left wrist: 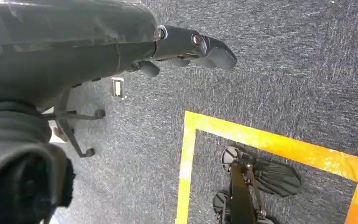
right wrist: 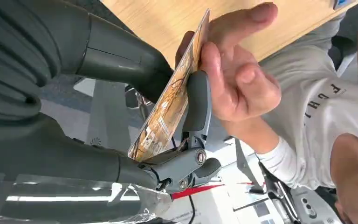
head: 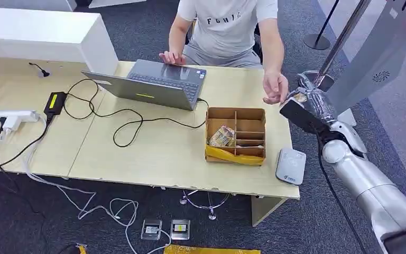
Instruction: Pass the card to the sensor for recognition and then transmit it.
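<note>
My right hand [head: 311,108] is raised off the table's far right corner. It pinches a yellowish printed card [right wrist: 168,112] between the thumb and a finger. A seated person's hand [right wrist: 235,77] grips the card's outer end, so both hold it; that hand [head: 275,87] meets mine in the head view. The grey-white card sensor [head: 291,166] lies flat at the table's front right corner, nearer me than my hand. More cards [head: 222,136] lie in a cardboard divider box [head: 250,114]. My left hand [left wrist: 121,42] hangs over the carpet, its fingers [left wrist: 193,45] extended and holding nothing.
An open grey laptop [head: 153,83] sits in front of the person, with black cables and a power strip [head: 10,117] to the left. A grey panel on a pole [head: 372,58] stands right of my right arm. Yellow floor tape [left wrist: 186,154] marks the carpet.
</note>
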You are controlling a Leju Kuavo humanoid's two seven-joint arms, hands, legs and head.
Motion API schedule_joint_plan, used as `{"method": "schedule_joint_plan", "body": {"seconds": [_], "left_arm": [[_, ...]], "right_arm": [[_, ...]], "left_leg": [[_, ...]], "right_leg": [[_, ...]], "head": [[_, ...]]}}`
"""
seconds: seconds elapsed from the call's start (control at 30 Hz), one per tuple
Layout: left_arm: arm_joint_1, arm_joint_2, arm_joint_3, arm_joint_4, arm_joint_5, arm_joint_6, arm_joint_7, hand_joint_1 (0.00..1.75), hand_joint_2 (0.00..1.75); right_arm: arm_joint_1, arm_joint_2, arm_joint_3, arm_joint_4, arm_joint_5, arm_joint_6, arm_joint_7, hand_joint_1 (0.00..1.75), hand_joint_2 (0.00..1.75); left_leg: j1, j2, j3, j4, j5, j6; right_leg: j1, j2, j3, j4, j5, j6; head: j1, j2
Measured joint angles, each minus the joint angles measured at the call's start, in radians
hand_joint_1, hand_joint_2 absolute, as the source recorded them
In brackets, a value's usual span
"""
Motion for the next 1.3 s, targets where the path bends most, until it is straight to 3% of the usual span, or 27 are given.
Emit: {"method": "schedule_joint_plan", "body": {"seconds": [0.03,0.1,0.13,0.17,0.2,0.23,0.87,1.03,1.2,1.3], "left_arm": [[0.0,0.0,0.0,0.0,0.0,0.0,0.0,0.0,0.0],[0.0,0.0,-0.001,0.0,-0.001,0.0,0.0,0.0,0.0],[0.0,0.0,-0.003,0.0,-0.002,0.0,0.0,0.0,0.0],[0.0,0.0,-0.007,0.0,-0.003,0.0,0.0,0.0,0.0],[0.0,0.0,-0.01,0.0,-0.003,0.0,0.0,0.0,0.0],[0.0,0.0,-0.012,0.0,-0.003,0.0,0.0,0.0,0.0],[0.007,0.002,-0.017,0.0,0.016,0.006,0.0,0.0,0.0],[0.018,0.002,-0.017,0.0,0.031,0.02,0.01,0.0,0.0],[0.021,0.002,-0.017,0.0,0.034,0.024,0.012,0.0,0.0],[0.022,0.001,-0.017,0.0,0.043,0.027,0.013,0.0,0.0]], "right_arm": [[-0.002,0.004,0.002,0.008,0.002,-0.002,0.0,1.61,1.75],[-0.004,0.009,0.004,0.023,0.01,-0.009,0.0,1.52,1.75],[-0.004,0.013,0.005,0.031,0.015,-0.012,-0.001,0.98,1.75],[-0.004,0.015,0.006,0.039,0.021,-0.016,-0.001,0.1,1.75],[-0.004,0.017,0.008,0.045,0.026,-0.02,-0.002,0.0,1.75],[-0.004,0.018,0.009,0.05,0.036,-0.024,-0.002,0.0,0.0],[-0.002,0.032,0.009,0.071,0.163,-0.051,-0.005,0.0,0.0],[0.043,0.002,-0.009,-0.036,0.124,0.038,0.122,0.0,0.0],[0.083,-0.036,-0.021,-0.159,0.116,0.066,0.177,0.0,0.0],[0.123,-0.072,-0.036,-0.263,0.117,0.099,0.264,0.0,0.0]], "left_leg": [[0.0,0.0,0.0,0.0,0.0,0.0],[0.0,0.0,0.0,0.0,0.0,0.0],[0.0,0.0,0.0,0.0,0.0,0.0],[0.0,0.0,0.0,0.0,0.0,0.0],[0.0,0.0,0.0,0.0,0.0,0.0],[0.0,0.0,0.0,0.0,0.0,0.0],[0.0,0.001,0.0,0.0,0.0,0.0],[0.0,0.001,0.0,0.0,0.0,0.0],[0.0,0.002,0.001,0.0,0.0,0.0],[0.0,0.001,0.002,0.001,0.0,0.0]], "right_leg": [[0.0,0.0,0.0,0.0,0.0,0.0],[0.0,0.0,0.0,0.0,0.0,0.0],[0.0,0.0,0.0,0.0,0.0,0.0],[0.0,0.0,0.0,0.0,0.0,0.0],[0.0,0.0,0.0,0.0,0.0,0.0],[0.0,0.0,0.0,0.0,0.0,0.0],[0.0,0.001,-0.001,0.0,0.0,0.0],[0.0,0.001,-0.001,0.0,0.0,0.0],[0.0,0.002,-0.001,-0.001,0.0,0.0],[0.0,0.001,0.0,-0.001,0.0,0.0]], "head": [[0.0,0.0],[0.0,0.0],[0.0,0.0],[0.0,0.0],[0.0,0.0],[0.0,0.0],[0.0,0.0],[0.0,0.0],[0.0,0.0],[0.0,0.0]]}}
